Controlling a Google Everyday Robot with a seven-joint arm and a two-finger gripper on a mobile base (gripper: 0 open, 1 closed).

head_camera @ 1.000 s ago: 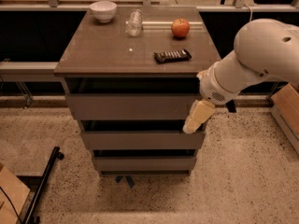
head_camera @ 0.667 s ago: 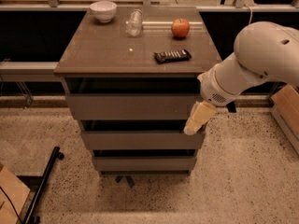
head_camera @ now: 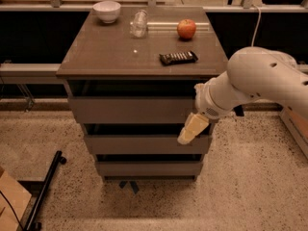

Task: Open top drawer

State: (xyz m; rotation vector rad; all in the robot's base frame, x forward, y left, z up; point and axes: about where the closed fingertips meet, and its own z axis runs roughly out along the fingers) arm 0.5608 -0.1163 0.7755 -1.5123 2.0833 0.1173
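Stiff, handleless top drawer (head_camera: 130, 109) sits just up-left of my pincer (head_camera: 191, 129); I'd hook its lower lip. Pincer open or closed, I can't tell.

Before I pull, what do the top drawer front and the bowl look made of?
Top drawer: flat matte grey-brown front, likely laminate or painted board; no grain or handle shows. Bowl: white, smooth, faint sheen, probably ceramic, possibly plastic. Gripper, cream and plastic-looking, hangs before the drawers' right end, by the gap under the top front.
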